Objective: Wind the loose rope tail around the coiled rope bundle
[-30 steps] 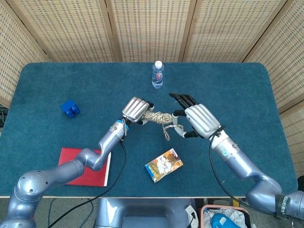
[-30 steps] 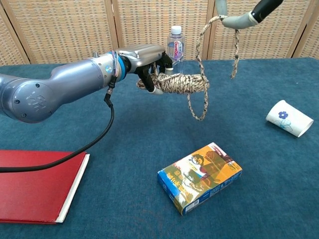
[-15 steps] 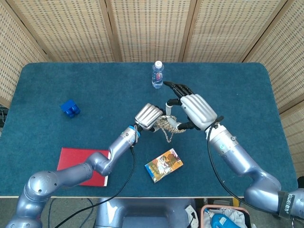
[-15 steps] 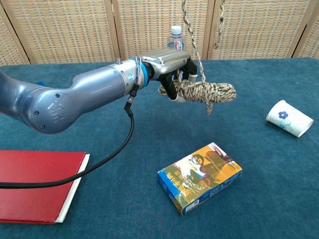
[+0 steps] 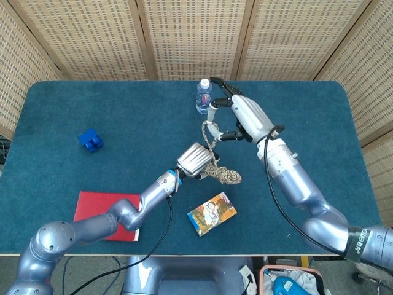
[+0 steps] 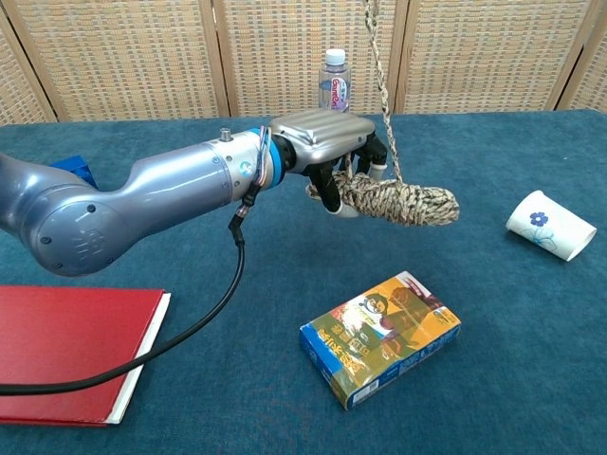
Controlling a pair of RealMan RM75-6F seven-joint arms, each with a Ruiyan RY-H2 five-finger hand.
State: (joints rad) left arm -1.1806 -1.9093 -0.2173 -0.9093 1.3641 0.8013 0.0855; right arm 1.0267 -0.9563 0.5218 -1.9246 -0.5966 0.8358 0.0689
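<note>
My left hand (image 5: 195,161) (image 6: 327,147) grips one end of the coiled rope bundle (image 5: 226,174) (image 6: 398,200) and holds it above the blue table. The bundle is tan and dark speckled and sticks out to the right of the hand. The loose rope tail (image 5: 210,136) (image 6: 379,66) rises taut from the bundle. My right hand (image 5: 241,115) holds the tail's upper end high near the water bottle, with the other fingers spread. The chest view cuts off the right hand above its top edge.
A water bottle (image 5: 203,96) (image 6: 333,81) stands at the back centre. A printed box (image 5: 212,213) (image 6: 382,336) lies in front of the bundle. A red book (image 5: 98,216) (image 6: 71,351) lies front left, a blue block (image 5: 90,140) left, a paper cup (image 6: 550,225) on its side right.
My right hand has risen and swung back toward the bottle, pulling the tail taut. My left hand has moved toward me and right with the bundle, and the hanging loop is gone.
</note>
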